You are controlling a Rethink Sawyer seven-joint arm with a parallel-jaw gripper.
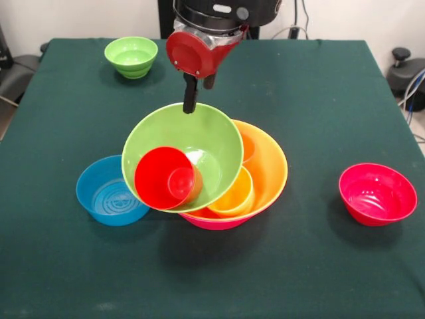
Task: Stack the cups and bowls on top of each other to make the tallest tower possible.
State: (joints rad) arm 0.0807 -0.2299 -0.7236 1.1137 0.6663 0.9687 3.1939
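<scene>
Tower [265,166] at frame centre: pink bowl [216,222] under orange bowl, green bowl [199,139] tilted on top, red cup [164,177] inside. Gripper [191,100] is at green bowl's upper rim, jaws apart, not clamped on it. Loose bowls: blue [109,193] left, red [378,194] right, small green [131,56] upper left.

The scene is seen from one front view only — set high across the table [332,86] and angled down at it. The gripper [191,100] is met near the top centre; the whole tabletop around and below it is taken in from moderate closeness.
</scene>
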